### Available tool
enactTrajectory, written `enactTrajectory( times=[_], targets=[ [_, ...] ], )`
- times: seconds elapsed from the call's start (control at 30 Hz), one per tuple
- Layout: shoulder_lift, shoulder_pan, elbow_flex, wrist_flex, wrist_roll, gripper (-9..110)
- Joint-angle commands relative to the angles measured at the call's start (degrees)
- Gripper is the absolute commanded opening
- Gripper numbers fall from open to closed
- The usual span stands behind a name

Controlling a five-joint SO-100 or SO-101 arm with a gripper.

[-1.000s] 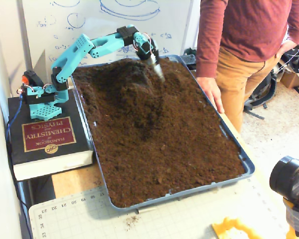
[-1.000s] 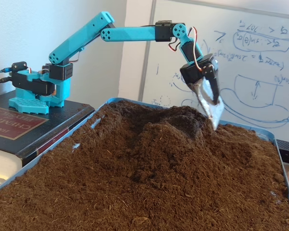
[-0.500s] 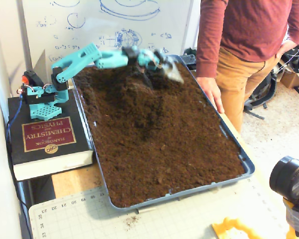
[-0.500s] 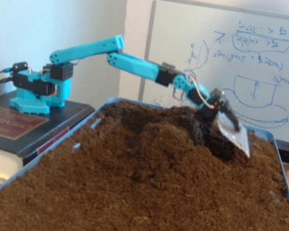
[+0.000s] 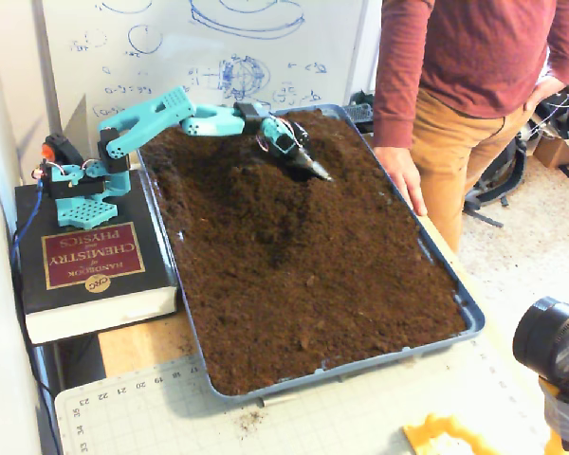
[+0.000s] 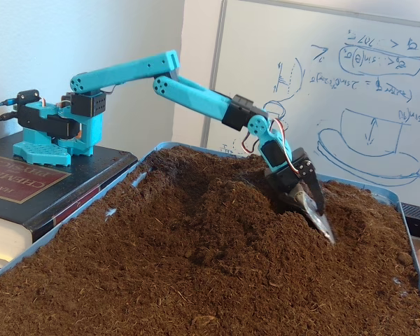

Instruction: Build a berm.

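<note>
Pincer now lower, against berm.

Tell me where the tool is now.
In both fixed views the tool is low at the far end of the tray, its tip at the soil, just right of the berm.
</note>
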Motion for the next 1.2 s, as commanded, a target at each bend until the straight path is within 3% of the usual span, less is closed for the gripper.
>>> enactTrajectory(
  times=[0.0, 0.43, 0.7, 0.87, 1.17],
  targets=[
    [8.70, 0.79, 3.16, 7.82, -0.44, 0],
    [23.38, 0.70, 12.66, 9.49, 1.14, 0],
    [26.37, -3.25, 0.35, 9.40, 23.29, 0],
    [17.31, -8.70, -6.94, 8.35, 33.40, 0],
    [-1.67, -14.33, -17.58, -10.11, 33.84, 0]
  ],
)
